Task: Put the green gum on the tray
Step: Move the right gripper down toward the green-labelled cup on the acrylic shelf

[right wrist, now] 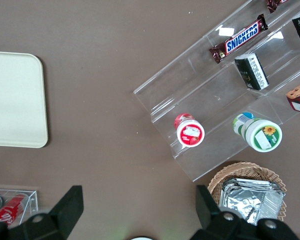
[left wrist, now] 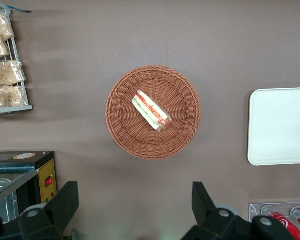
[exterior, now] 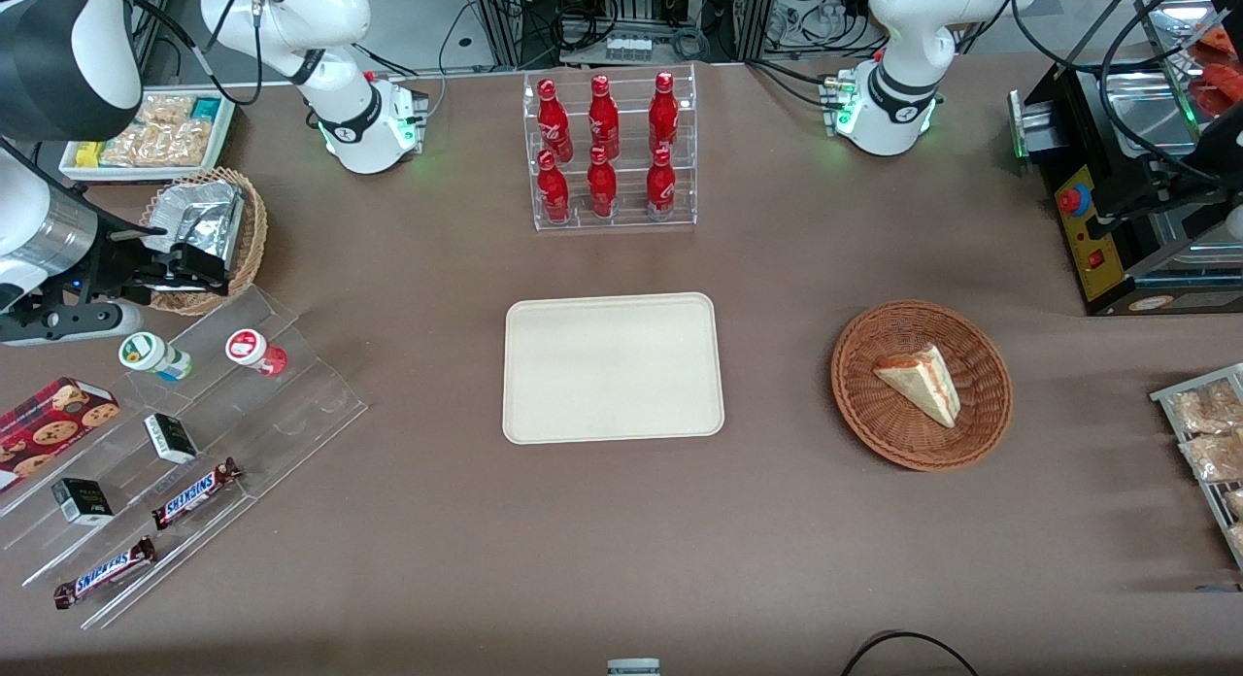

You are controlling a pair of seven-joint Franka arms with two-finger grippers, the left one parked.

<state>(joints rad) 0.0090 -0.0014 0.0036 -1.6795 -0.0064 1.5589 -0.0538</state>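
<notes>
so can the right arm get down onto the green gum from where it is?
Probably yes. The gripper hangs open near the wicker basket, high up and off to one side of the green gum. The gum stands upright on the clear stepped rack, lid uncovered, apart from the red-lidded bottle.

- Worktop (exterior: 437, 521): a bare, smooth grey-brown surface, evenly lit, with no hard shadows.
- Landmark: clear bottle rack (exterior: 610, 152), standing on the worktop.
- Farther from the front camera than the rack: pale grey floor (exterior: 427, 25), a metal frame and a tangle of black cables (exterior: 583, 20).
- Toward the parked arm's end from the rack: black machine (exterior: 1097, 219) with a red button.
</notes>
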